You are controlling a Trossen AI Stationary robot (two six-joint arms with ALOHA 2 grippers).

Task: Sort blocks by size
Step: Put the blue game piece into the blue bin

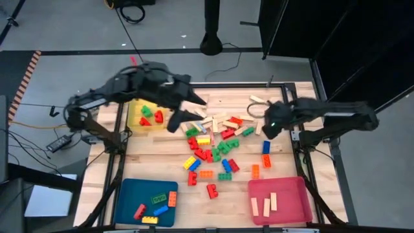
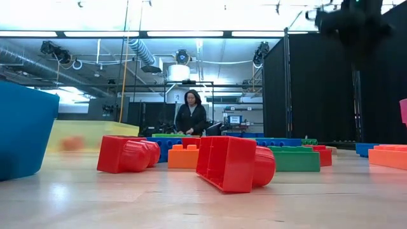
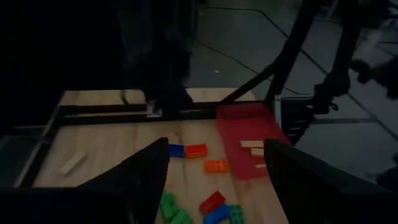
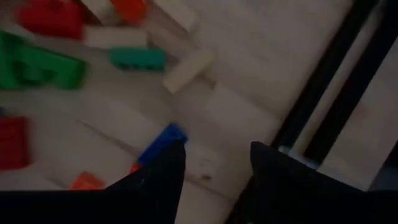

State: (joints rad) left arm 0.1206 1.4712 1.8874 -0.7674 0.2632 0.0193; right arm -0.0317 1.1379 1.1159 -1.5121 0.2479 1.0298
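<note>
Many blocks (image 1: 217, 139) lie loose in a pile mid-table: studded bricks in red, green, blue, yellow and orange, and pale wooden bars. My left gripper (image 1: 189, 113) hangs open and empty above the pile's left end, beside the yellow tray; its wrist view (image 3: 214, 162) shows nothing between the fingers. My right gripper (image 1: 265, 129) is open and empty over the pile's right end. In its wrist view (image 4: 217, 155) a blue brick (image 4: 163, 142) lies on the table just beside one finger, and I cannot tell whether they touch.
A yellow tray (image 1: 145, 115) at the far left holds red and green bricks. A blue tray (image 1: 147, 202) at the near left holds several bricks. A pink tray (image 1: 279, 199) at the near right holds wooden bars. A person (image 2: 191, 114) stands beyond the table.
</note>
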